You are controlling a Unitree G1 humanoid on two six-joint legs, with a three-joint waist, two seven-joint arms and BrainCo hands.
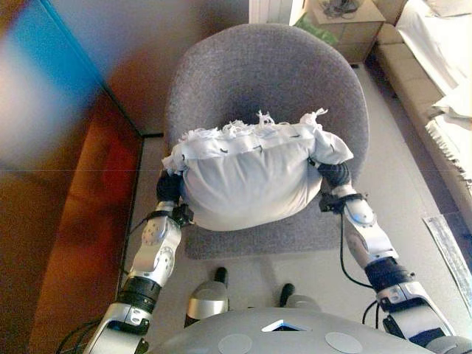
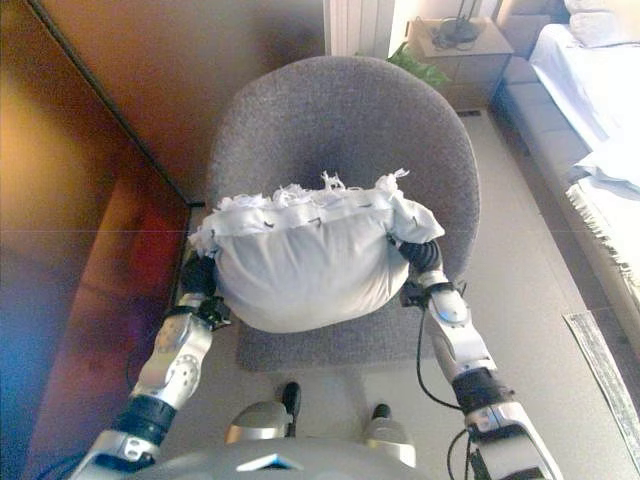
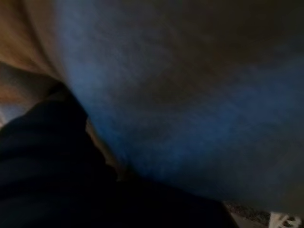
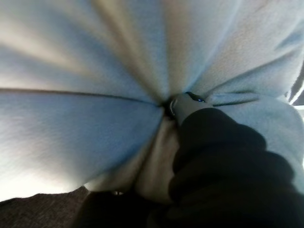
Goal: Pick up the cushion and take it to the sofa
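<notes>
**Cushion squeezed between both hands over the chair**

While the pale cushion [image 1: 243, 181] sits over the grey chair [image 1: 265, 74] seat, we've got the left hand [image 1: 168, 188] and right hand [image 4: 190, 107] pressed into its sides; can't tell finger state on either. Next we'd let go of the cushion on the chair.

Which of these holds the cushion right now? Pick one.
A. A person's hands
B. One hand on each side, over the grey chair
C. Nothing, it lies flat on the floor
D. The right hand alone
B: the cushion sits between the left hand and the right hand, one pressed into each side, above the grey chair.
</notes>
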